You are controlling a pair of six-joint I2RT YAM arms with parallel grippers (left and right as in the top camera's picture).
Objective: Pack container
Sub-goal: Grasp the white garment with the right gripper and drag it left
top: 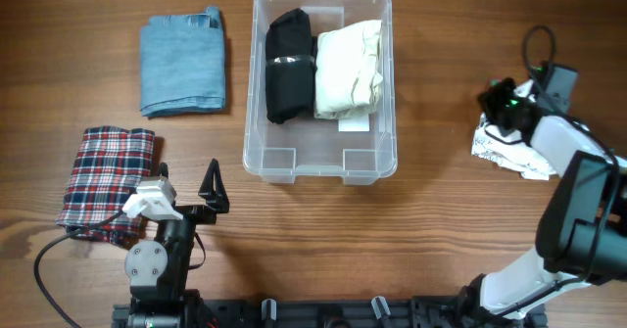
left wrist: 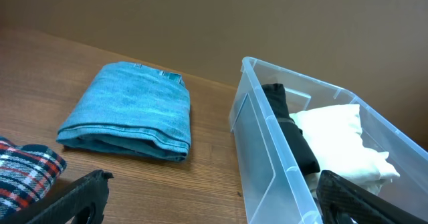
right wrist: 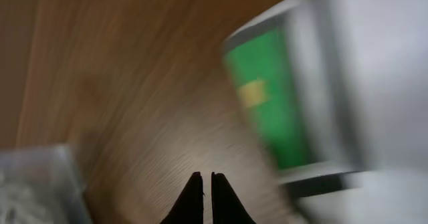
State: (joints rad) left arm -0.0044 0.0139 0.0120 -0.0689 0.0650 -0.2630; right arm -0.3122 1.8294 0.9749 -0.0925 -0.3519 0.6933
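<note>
The clear container [top: 321, 166] stands at the table's middle. Inside lie a folded black garment [top: 287, 64] and a cream garment [top: 348, 69] side by side. My left gripper [top: 214, 186] is open and empty, raised near the container's front left corner. In the left wrist view its fingers [left wrist: 214, 204] straddle bare table and the container's wall [left wrist: 267, 150]. My right gripper [top: 487, 101] hovers over a crumpled white cloth [top: 505, 150] at the right. In the blurred right wrist view its fingers [right wrist: 206, 180] are shut with nothing between them.
Folded blue denim [top: 182, 64] lies left of the container, and it also shows in the left wrist view [left wrist: 130, 114]. A red plaid garment [top: 106, 176] lies at the front left beside the left arm. A blurred green shape [right wrist: 267, 110] shows in the right wrist view.
</note>
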